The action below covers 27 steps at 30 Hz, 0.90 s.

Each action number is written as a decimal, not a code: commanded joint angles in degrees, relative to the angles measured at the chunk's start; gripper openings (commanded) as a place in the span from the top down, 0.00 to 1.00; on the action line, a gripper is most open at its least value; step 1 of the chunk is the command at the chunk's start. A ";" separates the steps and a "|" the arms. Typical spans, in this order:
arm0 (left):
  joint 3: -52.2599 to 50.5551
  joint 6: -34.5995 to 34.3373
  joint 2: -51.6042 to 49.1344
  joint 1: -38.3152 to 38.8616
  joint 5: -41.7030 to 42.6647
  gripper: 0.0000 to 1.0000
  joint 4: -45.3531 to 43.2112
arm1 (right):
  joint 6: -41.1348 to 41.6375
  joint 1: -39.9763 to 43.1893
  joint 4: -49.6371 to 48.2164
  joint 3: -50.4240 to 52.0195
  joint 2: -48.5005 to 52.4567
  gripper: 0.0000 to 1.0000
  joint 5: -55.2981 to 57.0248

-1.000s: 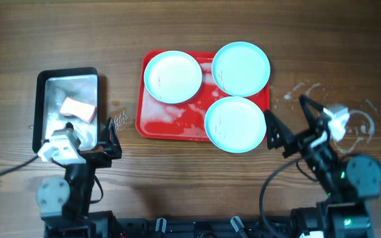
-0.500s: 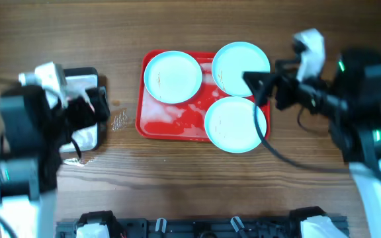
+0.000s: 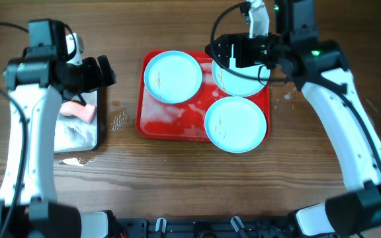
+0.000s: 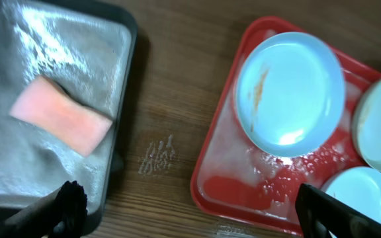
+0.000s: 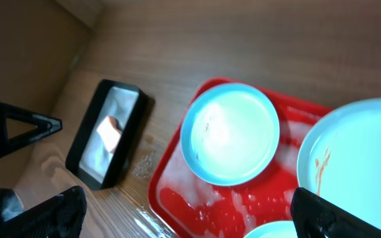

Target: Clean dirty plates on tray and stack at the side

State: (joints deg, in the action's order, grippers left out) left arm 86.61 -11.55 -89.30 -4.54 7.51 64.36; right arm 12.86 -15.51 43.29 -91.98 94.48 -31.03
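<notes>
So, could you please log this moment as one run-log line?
left gripper: open, empty, by silver pan | right gripper: open, empty, above back-right plate | plates: three on tray, unstacked | sponge: in pan

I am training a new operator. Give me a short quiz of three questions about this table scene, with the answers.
1. How many plates lie on the red tray?
2. True or false: the pink sponge lies on the tray.
3. The left gripper and right gripper are: A) both open and empty; B) both shut; C) one holds a plate.
Key: 1. Three. 2. False; it lies in the metal pan. 3. A.
</notes>
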 commanded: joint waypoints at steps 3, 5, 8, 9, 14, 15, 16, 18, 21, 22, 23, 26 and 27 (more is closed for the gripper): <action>0.79 -21.03 -9.22 -0.07 -13.99 0.00 0.07 | 1.97 -1.03 0.92 -0.96 3.19 0.00 -0.90; 0.74 -28.39 -12.11 -0.57 -17.81 0.00 0.20 | 0.72 -1.70 0.94 -0.96 3.23 0.00 -0.26; 0.72 -36.17 -15.04 -1.81 -20.35 0.01 -0.04 | 0.63 -2.89 1.01 -0.96 3.23 0.00 2.43; 0.72 -38.18 -16.09 -2.58 -20.72 0.01 -0.33 | 0.61 -3.48 1.18 -0.96 3.26 0.00 3.56; 0.72 -39.15 -19.28 -6.58 -20.65 0.12 -1.20 | 0.63 -5.99 2.29 -0.94 3.26 0.00 8.17; 0.48 -39.54 -19.69 -7.06 -20.65 0.15 -1.73 | 0.61 -6.27 2.29 -0.94 3.26 0.00 8.61; 0.04 -39.98 -19.91 -7.34 -20.63 0.19 -2.40 | 0.59 -6.43 2.27 -0.94 3.26 0.00 8.79; -1.25 -40.17 -20.31 -7.78 -20.63 0.23 -4.37 | 0.61 -6.58 2.27 -0.94 3.26 0.00 8.76; -3.54 -40.17 -20.63 -7.87 -20.61 0.25 -7.54 | 0.63 -6.58 2.49 -0.94 3.26 0.00 8.79; -4.37 -40.17 -20.65 -7.85 -20.61 0.26 -8.81 | 0.63 -6.58 2.49 -0.94 3.26 0.00 8.76; -5.20 -40.17 -20.65 -7.85 -20.44 0.28 -10.16 | 0.61 -6.58 2.45 -0.94 3.26 0.00 8.79; -7.43 -40.15 -20.65 -7.80 -19.34 0.34 -13.68 | 0.61 -6.62 2.36 -0.94 3.26 0.00 9.79; -7.93 -40.17 -20.65 -7.80 -19.30 0.35 -14.23 | 0.63 -6.62 2.38 -0.94 3.26 0.00 10.05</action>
State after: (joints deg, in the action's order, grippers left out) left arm 81.19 -50.70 -108.90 -12.34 -12.10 52.10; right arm 13.85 -21.89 45.82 -91.98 97.51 -22.98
